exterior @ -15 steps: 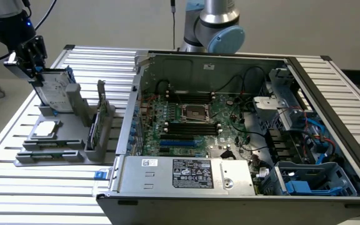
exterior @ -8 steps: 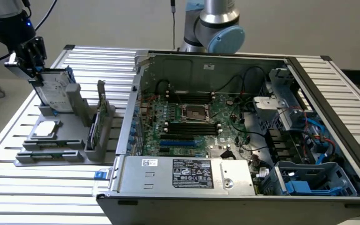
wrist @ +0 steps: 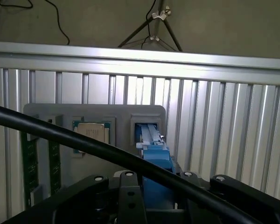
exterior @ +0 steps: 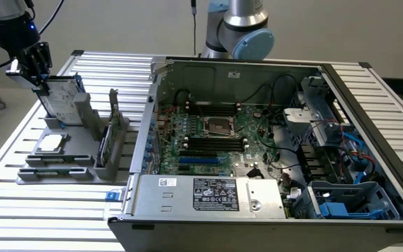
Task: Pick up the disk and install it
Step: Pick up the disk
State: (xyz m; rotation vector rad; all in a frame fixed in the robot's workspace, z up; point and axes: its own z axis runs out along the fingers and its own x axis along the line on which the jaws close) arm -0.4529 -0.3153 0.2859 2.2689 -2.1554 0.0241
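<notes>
step: pick | claw (exterior: pixel 39 85) sitting at top of disk (exterior: pixel 64 103), standing in holder (exterior: pixel 84 113); claw state: appears closed on disk | pick needing square, firm hold

The end effector (exterior: pixel 39 85) hangs at about ten o'clock in the exterior view, right at the top edge of the disk (exterior: pixel 65 104). The disk stands upright in a slot of a grey holder (exterior: pixel 69 177) on the slatted tabletop (exterior: pixel 40 210). It appears to be gripped. At six o'clock from the disk, a small square chip (exterior: pixel 52 142) lies flat in the holder. At four o'clock from the disk, a thin green card (exterior: pixel 107 140) stands on edge. An open computer case (exterior: pixel 257 79) sits from centre to three o'clock, its motherboard (exterior: pixel 209 136) bare. A power supply (exterior: pixel 209 193) is at six o'clock and a blue drive cage (exterior: pixel 348 207) at five o'clock.
</notes>
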